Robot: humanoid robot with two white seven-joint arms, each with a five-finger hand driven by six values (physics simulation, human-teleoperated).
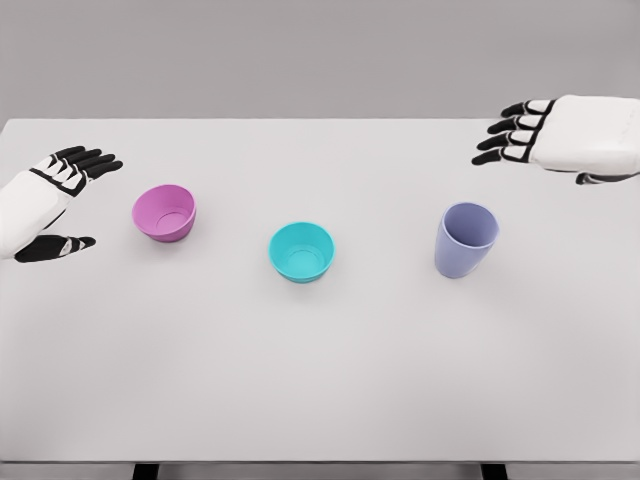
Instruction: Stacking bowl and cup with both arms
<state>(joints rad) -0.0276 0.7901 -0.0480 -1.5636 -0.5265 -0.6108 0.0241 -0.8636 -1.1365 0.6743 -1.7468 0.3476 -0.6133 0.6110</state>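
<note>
Nothing is grasped yet, so the step in hand seems to be the approach. The left hand point(50, 205) hangs at the left edge, just beside the small pink bowl of smooth plastic look point(165, 212), with its fingers point(85, 160) spread wide and the thumb held apart below, holding nothing. The right hand point(570, 135) is up at the far right, well apart from the tall lilac cup with a slightly tapered wall point(466, 239); its fingers are gently curled but relaxed, and empty.

To do this step well, I think each hand should come from its own side. The left should close around the outside wall of the pink bowl, not on the thin rim, and the right should come down toward the cup from above and behind. The turquoise round bowl point(302, 250) stands between the other two, near the middle of the white matte bench point(320, 380), so it looks like a natural base for the stack.

All three vessels stand upright with the mouth up, and they are apart from each other. Their surfaces look hard, smooth and plain. Such walls may slip in a loose grip, and the narrow cup may tip if it is pushed from the side.
</note>
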